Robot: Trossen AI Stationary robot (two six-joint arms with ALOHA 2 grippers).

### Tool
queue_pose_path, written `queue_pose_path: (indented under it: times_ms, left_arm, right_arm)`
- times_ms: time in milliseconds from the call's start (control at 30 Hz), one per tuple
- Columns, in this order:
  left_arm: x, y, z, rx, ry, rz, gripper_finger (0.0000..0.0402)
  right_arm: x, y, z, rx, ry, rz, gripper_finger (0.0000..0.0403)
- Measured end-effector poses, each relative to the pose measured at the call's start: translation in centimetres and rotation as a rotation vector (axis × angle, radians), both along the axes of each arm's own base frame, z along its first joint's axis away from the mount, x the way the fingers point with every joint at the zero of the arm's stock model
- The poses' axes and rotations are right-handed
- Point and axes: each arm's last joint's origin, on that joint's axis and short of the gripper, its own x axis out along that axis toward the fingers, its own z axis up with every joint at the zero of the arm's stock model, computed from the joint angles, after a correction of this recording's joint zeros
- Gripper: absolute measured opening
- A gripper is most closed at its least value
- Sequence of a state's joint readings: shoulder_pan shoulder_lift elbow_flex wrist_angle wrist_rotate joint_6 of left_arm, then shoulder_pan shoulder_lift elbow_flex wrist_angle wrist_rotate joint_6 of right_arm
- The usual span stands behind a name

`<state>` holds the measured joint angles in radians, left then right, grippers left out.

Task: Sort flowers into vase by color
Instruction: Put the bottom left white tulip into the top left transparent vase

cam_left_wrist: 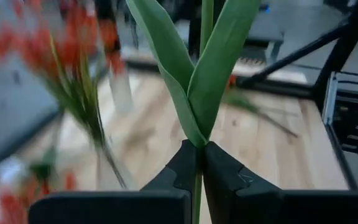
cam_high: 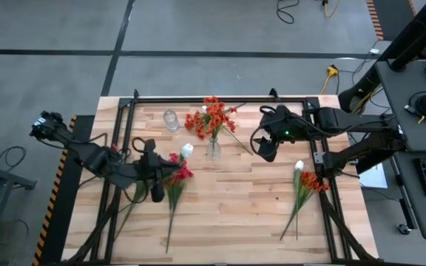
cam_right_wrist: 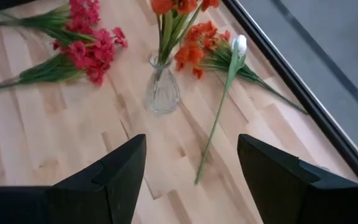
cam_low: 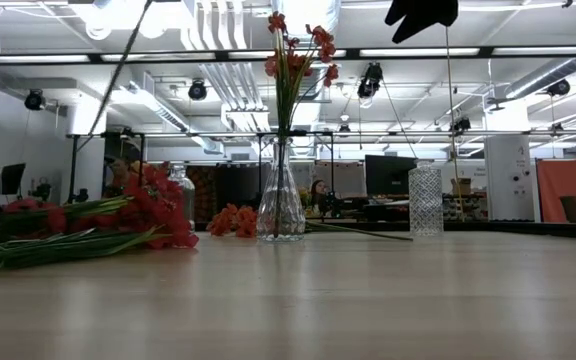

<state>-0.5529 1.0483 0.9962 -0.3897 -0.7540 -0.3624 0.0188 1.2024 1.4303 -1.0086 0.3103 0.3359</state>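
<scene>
Green thin flower stem [cam_left_wrist: 207, 18] clamped between left gripper [cam_left_wrist: 199, 163] fingers; best kept vertical approaching narrow clear glass vase [cam_high: 213, 148] ahead.

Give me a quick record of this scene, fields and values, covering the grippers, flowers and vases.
left gripper: shut on a green flower stem
right gripper: open, empty, above the table
vase with orange flowers: upright, mid table
empty vase: upright, apart from it
red flowers: lying on the table
white flower: lying beside loose orange flowers
</scene>
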Motion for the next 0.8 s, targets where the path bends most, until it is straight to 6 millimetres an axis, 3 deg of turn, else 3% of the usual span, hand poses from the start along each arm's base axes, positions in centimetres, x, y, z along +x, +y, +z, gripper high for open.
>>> queue_pose_path:
  times_ms: [133, 433, 567, 800]
  left_arm:
    - [-0.7, 0.8, 1.6, 0.15, -0.066, 0.021, 0.0]
    - [-1.4, 4.3, 4.6, 0.277, -0.21, 0.015, 0.0]
    - [-1.1, 6.5, 4.2, 0.309, -0.191, 0.038, 0.0]
    - [-1.9, 10.0, 1.8, 0.28, -0.267, 0.0, 0.0]
  right_arm:
    - [0.2, 0.5, -0.8, -0.01, -0.01, 0.014, 0.0244]
    - [1.2, 0.7, -2.9, -0.035, -0.057, 0.047, 0.0244]
    - [1.5, 0.7, -3.6, -0.041, -0.07, 0.054, 0.0244]
    - [1.0, 0.7, -4.3, -0.036, -0.058, 0.051, 0.0244]
